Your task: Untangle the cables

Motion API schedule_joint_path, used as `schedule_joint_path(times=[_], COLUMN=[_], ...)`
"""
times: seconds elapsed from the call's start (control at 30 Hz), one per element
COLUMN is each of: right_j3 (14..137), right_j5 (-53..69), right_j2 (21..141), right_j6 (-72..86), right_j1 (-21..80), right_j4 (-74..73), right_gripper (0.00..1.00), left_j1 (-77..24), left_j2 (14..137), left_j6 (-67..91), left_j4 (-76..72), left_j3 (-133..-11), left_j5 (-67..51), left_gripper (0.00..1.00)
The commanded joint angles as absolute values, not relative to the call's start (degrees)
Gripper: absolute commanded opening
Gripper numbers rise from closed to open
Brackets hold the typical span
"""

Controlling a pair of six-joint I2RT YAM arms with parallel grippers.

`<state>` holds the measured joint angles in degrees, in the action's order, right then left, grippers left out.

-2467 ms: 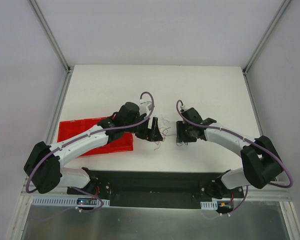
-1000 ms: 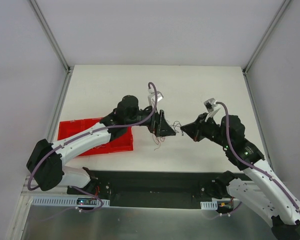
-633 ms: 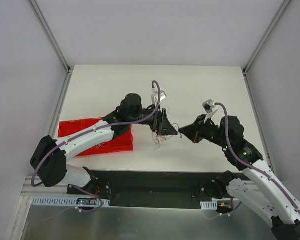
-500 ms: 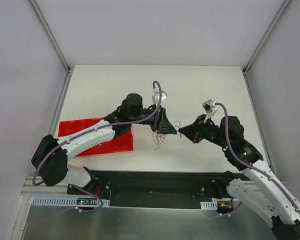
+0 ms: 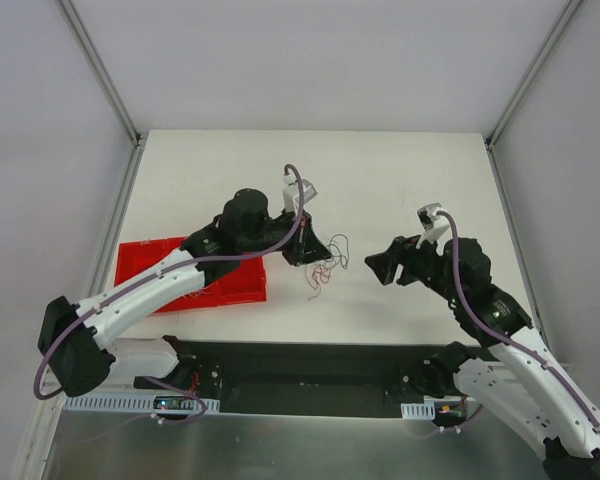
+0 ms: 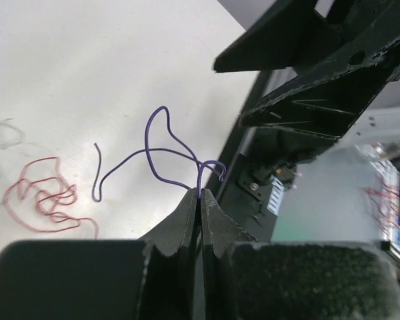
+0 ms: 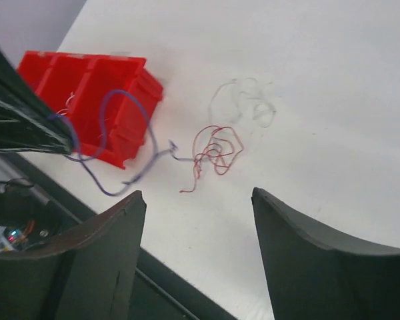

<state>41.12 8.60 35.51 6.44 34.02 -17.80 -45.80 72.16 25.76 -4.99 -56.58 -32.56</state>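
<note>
**A:** How do the arms stand?

**B:** Over the white surface (image 5: pixel 400 180), the left arm (image 5: pixel 160 285) reaches from the near-left corner toward the middle and crosses above the red bin (image 5: pixel 145 258). The right arm (image 5: pixel 500 320) comes up from the near-right corner and bends inward. The two wrists face each other with a gap between them.

**A:** And the tools?

**B:** The left tool (image 6: pixel 200 195) is pinched tight on the purple cable (image 6: pixel 149 149), which rises out of the fingertips and loops in the air. The right tool (image 7: pixel 197 195) is spread wide and carries nothing.

**A:** Where are the other cables?

**B:** The red cable (image 7: pixel 213 150) lies crumpled on the surface, below the gap between the two tools and near the bin. The whitish cable (image 7: pixel 243 100) lies just beyond it, on the side away from the arms.

**A:** What is hard to make out?

**B:** The left arm covers part of the bin. The whitish cable is so faint against the surface that its course is hard to follow. From above, all three cables blur into one thin scribble. I cannot tell whether the purple cable's free end touches the red one.
</note>
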Motion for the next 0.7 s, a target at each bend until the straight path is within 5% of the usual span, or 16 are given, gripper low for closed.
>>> schedule_joint_path(times=[0.0, 0.47, 0.67], right_j3=[41.92, 41.14, 40.96], right_j5=[-2.11, -2.72, -1.85], right_j2=[32.96, 34.72, 35.24], right_j6=[3.69, 0.53, 0.35], right_j1=[33.75, 33.05, 32.7], right_j4=[-21.79, -22.15, -21.71], right_gripper=[0.68, 0.69, 0.69], left_j1=[-45.27, -6.36, 3.51], left_j2=[64.79, 49.66, 49.66], left_j6=[18.55, 19.59, 23.98], left_j4=[8.76, 41.21, 42.63], left_j3=[-59.94, -63.54, -60.3], left_j5=[-15.43, 23.36, 21.01], left_gripper=[0.0, 0.0, 0.03])
